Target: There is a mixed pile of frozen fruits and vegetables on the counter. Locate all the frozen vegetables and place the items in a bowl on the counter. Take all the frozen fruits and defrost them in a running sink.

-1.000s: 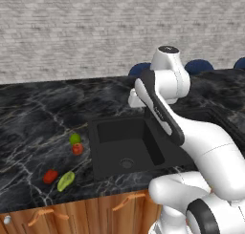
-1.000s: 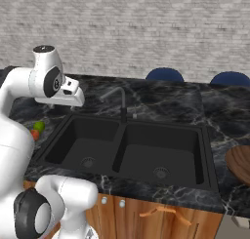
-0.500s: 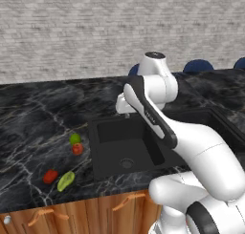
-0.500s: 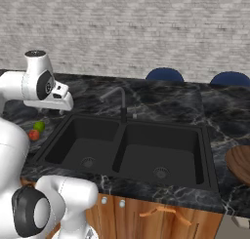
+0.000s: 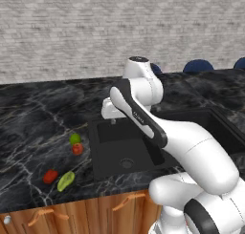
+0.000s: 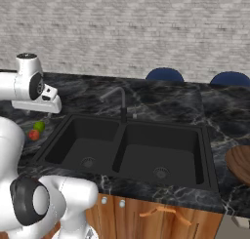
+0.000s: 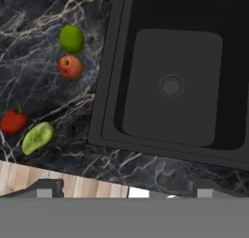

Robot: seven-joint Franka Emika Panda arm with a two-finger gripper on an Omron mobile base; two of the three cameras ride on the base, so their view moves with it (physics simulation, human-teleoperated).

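Fingers point(image 7: 121, 191) standing wide apart, holding nothing, hovering high | pile lying up-left of them on tabletop point(image 7: 39, 62): green ball point(image 7: 71, 38), red-orange ball point(image 7: 70, 67), red chunk point(image 7: 13, 121), yellow-green oblong point(image 7: 37, 137) | sink point(image 7: 175, 81) ahead | step: approaching first pick, likely | next: lowering over one piece, closing.

The robot's white arm point(image 6: 19, 87) is hiding the counter point(image 6: 161, 99) to the left of the sink point(image 6: 132, 145) in the right base view; the wooden bowl point(image 6: 239, 164) is running off the right edge; the chair backs point(image 6: 165, 74) are showing only their tops.
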